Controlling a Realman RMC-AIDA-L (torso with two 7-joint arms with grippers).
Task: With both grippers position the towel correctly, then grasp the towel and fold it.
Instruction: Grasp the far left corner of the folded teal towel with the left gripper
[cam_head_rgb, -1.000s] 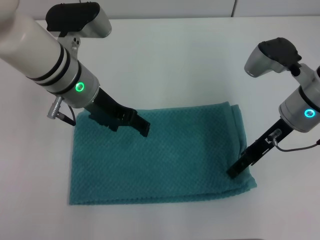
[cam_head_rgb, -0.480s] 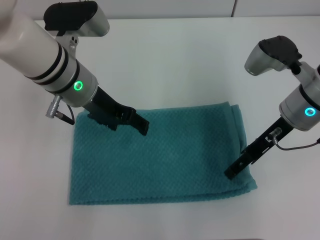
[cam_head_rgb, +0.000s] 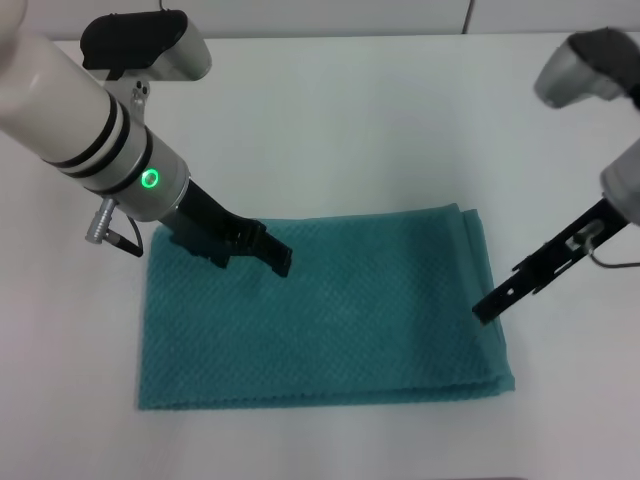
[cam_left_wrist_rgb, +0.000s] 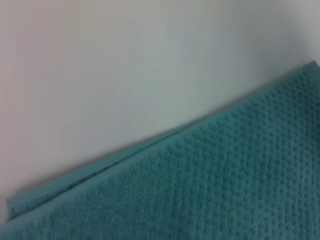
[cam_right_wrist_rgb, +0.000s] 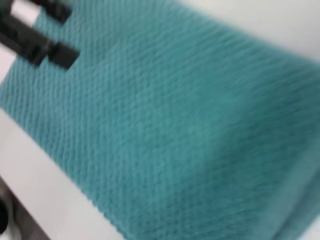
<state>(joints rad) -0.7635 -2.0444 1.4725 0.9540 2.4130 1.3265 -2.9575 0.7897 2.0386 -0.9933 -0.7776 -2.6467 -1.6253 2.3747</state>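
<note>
White table (cam_head_rgb: 330, 120) carries the teal-green waffle-weave rectangular towel (cam_head_rgb: 330, 310), lying flat at centre, layered. Left black slim-fingered gripper (cam_head_rgb: 278, 262) sits over its far-left part, fingers wide open, holding nothing. Right black gripper (cam_head_rgb: 487, 309) hangs at the towel's right edge; fingers wide open.

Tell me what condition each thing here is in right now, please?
towel: lying flat on the table, folded in layers, held by neither claw.
left gripper: over the towel's far left part, holding nothing.
right gripper: at the towel's right edge, holding nothing.
table: white, bearing the towel.
</note>
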